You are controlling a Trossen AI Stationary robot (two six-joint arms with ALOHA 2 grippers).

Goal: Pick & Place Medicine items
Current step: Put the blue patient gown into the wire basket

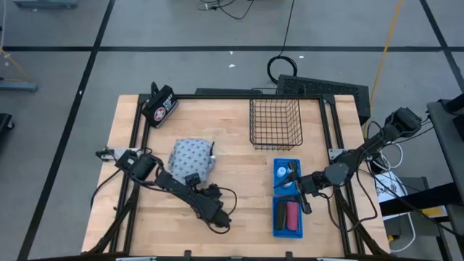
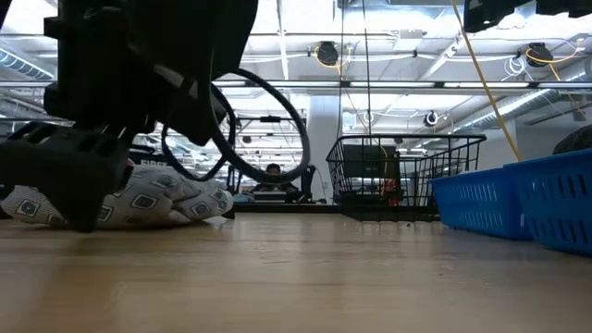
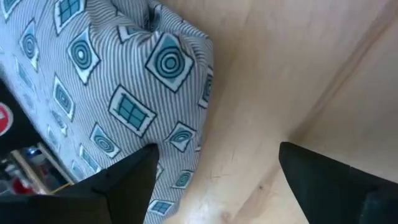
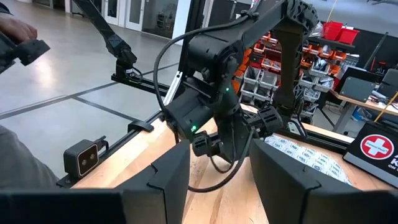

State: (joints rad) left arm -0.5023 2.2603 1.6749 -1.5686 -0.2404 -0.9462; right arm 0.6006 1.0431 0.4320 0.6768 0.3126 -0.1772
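My left tool (image 1: 217, 215) hangs wide open and empty near the middle of the desk's depth, just in front of the pouch (image 1: 191, 160). The pouch lies left of the desk's centre: grey-white striped cloth printed with teal squares and rings. It looks soft, light and squashy, so I'd pinch a bunched fold at its near corner. My right tool is part open over the blue trays (image 1: 278, 228).
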